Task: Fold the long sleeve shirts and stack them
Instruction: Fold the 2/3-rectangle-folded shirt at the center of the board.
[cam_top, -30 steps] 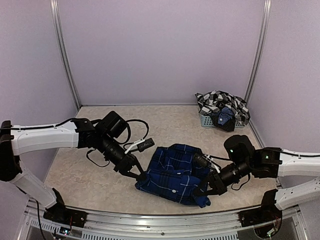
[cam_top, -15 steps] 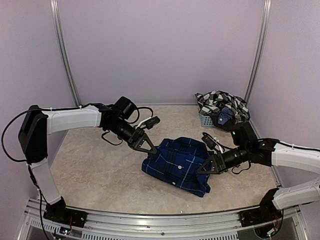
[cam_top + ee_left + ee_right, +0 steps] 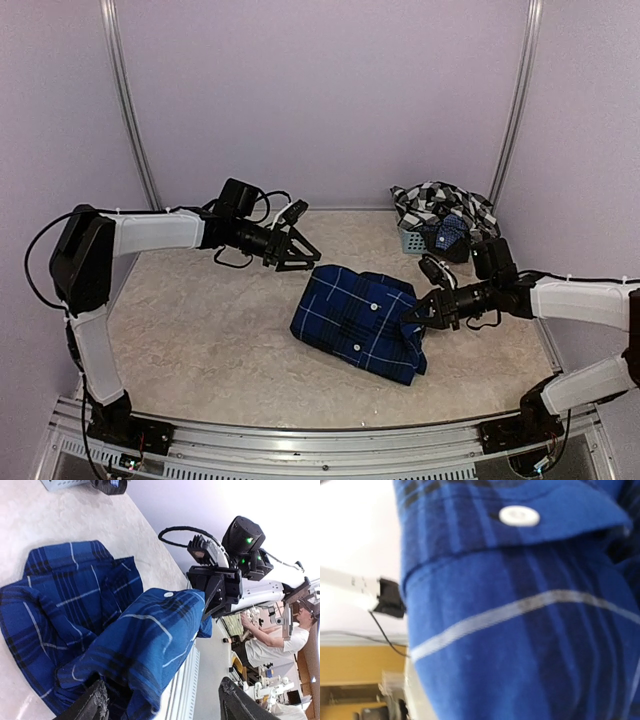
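Note:
The navy plaid shirt (image 3: 358, 322) lies folded in a compact bundle in the middle of the table. Its white-lined cloth (image 3: 125, 630) fills the lower left of the left wrist view. My left gripper (image 3: 300, 253) hovers open just past the shirt's far left corner, and its fingers (image 3: 96, 704) hold nothing. My right gripper (image 3: 420, 313) is shut on the shirt's right edge. In the right wrist view blue cloth with a white button (image 3: 519, 516) hides the fingers. The black-and-white checked shirt (image 3: 440, 203) is heaped in the basket at the back right.
The small grey-blue mesh basket (image 3: 412, 241) stands in the back right corner, against the wall post. Purple walls close the back and both sides. A metal rail (image 3: 300, 440) runs along the near edge between the arm bases.
My left gripper has let go of the navy shirt, opened and drawn back toward the far wall. The shirt now lies folded over, shifted back. My right gripper has moved back with the edge.

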`<control>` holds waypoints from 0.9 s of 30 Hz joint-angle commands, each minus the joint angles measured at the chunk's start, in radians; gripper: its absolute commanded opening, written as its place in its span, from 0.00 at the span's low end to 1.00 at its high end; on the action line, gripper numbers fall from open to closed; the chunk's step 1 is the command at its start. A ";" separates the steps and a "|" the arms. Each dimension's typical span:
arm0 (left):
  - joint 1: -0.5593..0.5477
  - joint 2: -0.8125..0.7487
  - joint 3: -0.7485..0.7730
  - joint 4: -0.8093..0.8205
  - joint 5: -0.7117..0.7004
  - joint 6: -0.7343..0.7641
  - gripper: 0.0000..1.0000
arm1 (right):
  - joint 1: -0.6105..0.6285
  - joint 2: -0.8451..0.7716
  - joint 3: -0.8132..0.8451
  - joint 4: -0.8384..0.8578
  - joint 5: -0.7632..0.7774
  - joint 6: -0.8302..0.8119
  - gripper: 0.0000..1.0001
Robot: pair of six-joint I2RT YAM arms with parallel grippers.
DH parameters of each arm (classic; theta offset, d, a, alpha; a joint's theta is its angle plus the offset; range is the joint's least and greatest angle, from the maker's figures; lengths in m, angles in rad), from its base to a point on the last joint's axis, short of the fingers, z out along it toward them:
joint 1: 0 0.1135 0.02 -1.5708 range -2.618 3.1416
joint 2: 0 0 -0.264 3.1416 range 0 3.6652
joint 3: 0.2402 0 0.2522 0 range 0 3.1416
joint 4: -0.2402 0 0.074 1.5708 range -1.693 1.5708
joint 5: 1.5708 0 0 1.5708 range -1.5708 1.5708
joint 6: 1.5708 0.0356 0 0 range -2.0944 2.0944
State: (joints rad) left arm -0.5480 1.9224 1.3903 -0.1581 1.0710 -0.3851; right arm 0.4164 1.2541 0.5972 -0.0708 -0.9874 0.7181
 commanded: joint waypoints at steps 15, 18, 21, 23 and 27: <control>-0.044 -0.132 -0.118 0.096 -0.461 0.014 0.79 | -0.235 0.399 0.160 0.104 -0.031 -0.173 0.14; -0.092 -0.150 -0.150 0.119 -0.563 0.009 0.80 | -0.237 0.384 0.238 -0.061 0.129 -0.293 0.35; -0.153 -0.166 -0.170 0.121 -0.684 0.013 0.81 | -0.235 0.346 0.304 -0.178 0.259 -0.366 0.51; -0.190 -0.174 -0.187 0.130 -0.756 0.009 0.82 | -0.235 0.323 0.350 -0.244 0.336 -0.410 0.58; -0.256 -0.182 -0.216 0.150 -0.894 -0.009 0.95 | -0.228 0.285 0.391 -0.305 0.449 -0.440 0.70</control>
State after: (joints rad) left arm -0.7589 1.7775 1.2011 -0.0509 0.3626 -0.3935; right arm 0.1890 1.5963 0.9421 -0.2470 -0.7170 0.3710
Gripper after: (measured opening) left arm 0.842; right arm 0.655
